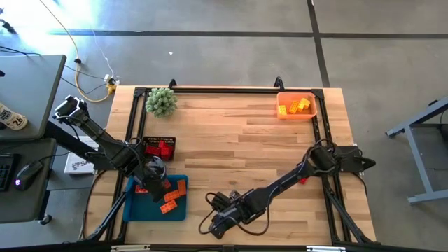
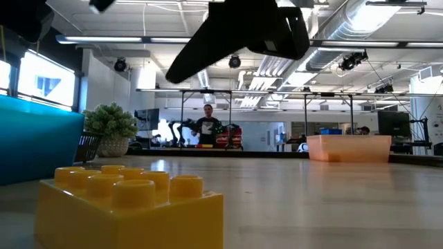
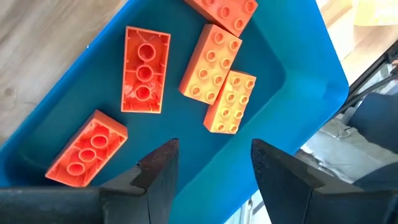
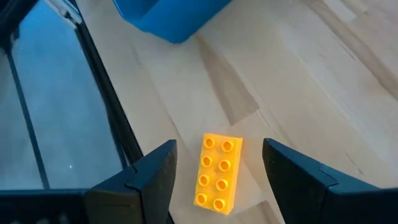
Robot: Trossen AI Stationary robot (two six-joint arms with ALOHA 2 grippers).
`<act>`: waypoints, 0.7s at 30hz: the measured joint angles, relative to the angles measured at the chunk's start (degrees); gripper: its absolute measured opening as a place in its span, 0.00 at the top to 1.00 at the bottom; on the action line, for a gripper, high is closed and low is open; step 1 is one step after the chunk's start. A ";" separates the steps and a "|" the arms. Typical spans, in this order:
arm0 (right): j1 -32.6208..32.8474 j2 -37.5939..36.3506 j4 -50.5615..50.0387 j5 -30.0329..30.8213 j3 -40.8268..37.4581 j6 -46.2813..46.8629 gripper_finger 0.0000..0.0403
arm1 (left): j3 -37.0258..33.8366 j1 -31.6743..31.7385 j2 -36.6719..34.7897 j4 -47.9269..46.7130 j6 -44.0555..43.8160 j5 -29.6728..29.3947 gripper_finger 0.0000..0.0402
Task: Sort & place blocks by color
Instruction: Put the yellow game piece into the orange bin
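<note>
Open right gripper (image 4: 214, 171) poised over a yellow block (image 4: 217, 172) on the table (image 1: 238, 140).

The block is judged light, rigid and slick, best pinched across its long flat sides. Farther off, orange-red blocks (image 3: 143, 70) are seen lying in the blue tray (image 3: 292, 81) beneath the empty, parted left gripper (image 3: 211, 165).

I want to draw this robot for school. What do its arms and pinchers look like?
Draw two long, thin, dark arms with chunky joints. The left arm and the right arm are both nearly black, with thin dark cables looping near the right gripper. Each gripper has two flat, dark fingers with blunt tips, like a little fork. I cannot see any markings.
</note>
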 joint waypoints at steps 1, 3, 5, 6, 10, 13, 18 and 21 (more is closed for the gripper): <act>0.16 0.43 0.21 -0.04 0.00 -0.07 0.44 | 0.00 0.00 0.00 -0.01 0.60 -0.12 0.53; 0.47 0.83 -0.43 -0.07 0.00 -0.11 0.44 | 0.00 0.00 0.00 0.04 1.07 -0.84 0.53; 0.86 1.21 -0.23 0.04 0.00 0.05 0.44 | 0.00 0.00 0.00 0.10 1.00 -1.58 0.53; 1.04 1.30 -0.36 0.15 0.00 0.23 0.44 | 0.00 0.02 0.00 0.12 1.04 -1.84 0.53; 1.75 2.02 0.21 0.12 0.00 -0.01 0.44 | 0.00 0.00 0.02 0.12 1.08 -2.64 0.53; 2.30 2.80 0.87 0.11 0.00 -1.19 0.44 | 0.00 0.02 0.02 0.12 1.09 -3.38 0.53; 2.86 4.58 1.55 -0.29 0.00 -1.32 0.44 | 0.00 0.00 0.00 0.14 1.07 -4.71 0.53; 3.08 5.58 1.93 -0.46 0.00 -1.15 0.44 | 0.00 0.00 0.01 0.19 1.07 -4.70 0.53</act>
